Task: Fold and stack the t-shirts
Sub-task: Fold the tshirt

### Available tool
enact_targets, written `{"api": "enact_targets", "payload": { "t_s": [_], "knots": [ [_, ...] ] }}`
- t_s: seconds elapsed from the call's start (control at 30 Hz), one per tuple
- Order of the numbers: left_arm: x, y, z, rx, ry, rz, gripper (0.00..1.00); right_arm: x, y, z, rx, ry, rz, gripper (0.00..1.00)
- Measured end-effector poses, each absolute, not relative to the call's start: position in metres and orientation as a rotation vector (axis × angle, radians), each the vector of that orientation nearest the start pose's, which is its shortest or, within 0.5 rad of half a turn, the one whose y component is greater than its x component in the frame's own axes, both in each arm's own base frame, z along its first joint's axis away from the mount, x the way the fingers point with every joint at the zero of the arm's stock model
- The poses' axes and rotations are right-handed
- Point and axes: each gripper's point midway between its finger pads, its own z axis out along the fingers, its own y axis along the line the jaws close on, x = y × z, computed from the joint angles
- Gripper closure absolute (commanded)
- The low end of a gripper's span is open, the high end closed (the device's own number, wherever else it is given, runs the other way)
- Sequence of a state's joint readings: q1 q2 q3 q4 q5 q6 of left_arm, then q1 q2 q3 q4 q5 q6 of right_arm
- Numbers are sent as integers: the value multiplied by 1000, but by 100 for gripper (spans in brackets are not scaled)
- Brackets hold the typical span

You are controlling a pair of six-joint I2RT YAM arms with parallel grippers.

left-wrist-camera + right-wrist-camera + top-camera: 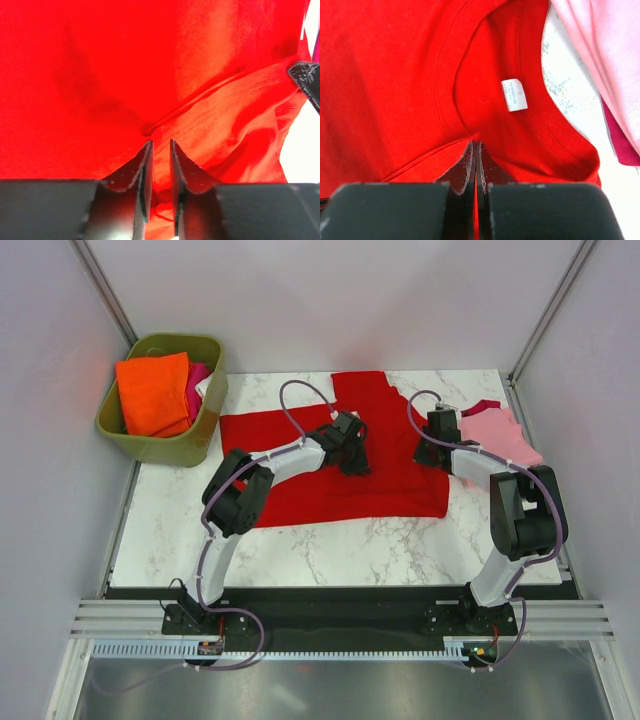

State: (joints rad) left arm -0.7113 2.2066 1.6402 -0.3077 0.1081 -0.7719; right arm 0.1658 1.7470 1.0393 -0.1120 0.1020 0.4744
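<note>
The bright red t-shirt [300,465] lies spread across the middle of the marble table. My left gripper [352,458] sits low on its middle; in the left wrist view the gripper [160,146] has its jaws close together, with a fold of red cloth [210,130] between them. My right gripper [432,452] is at the shirt's right edge. In the right wrist view this gripper [475,145] is shut on the red cloth just by the collar, below the white label [514,95]. The light pink t-shirt [497,435] lies at the back right, and shows in the right wrist view [605,60].
An olive-green tub [190,445] stands at the back left and holds an orange cloth [153,392] and a pink cloth [196,380]. Marble table [330,540] shows in front of the red shirt. Grey walls enclose the table on three sides.
</note>
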Motion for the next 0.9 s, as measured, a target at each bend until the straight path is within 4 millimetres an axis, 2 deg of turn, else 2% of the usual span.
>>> {"api": "enact_targets", "payload": {
  "t_s": [0.07,0.17,0.23,0.47,0.67,0.9],
  "knots": [
    [388,-397,39,-28,2596,-745,78,429,73,51,416,2357,180,100],
    [388,-398,38,-26,2598,-746,76,429,73,51,415,2356,180,100],
    [387,-398,37,-25,2599,-746,64,429,73,52,415,2354,182,100],
    [388,-396,36,-32,2599,-732,59,428,71,57,419,2342,183,100],
    [387,-392,31,-40,2604,-700,59,427,70,57,422,2341,184,100],
    [381,-394,31,-27,2624,-686,66,427,70,57,421,2343,187,100]
  ]
}}
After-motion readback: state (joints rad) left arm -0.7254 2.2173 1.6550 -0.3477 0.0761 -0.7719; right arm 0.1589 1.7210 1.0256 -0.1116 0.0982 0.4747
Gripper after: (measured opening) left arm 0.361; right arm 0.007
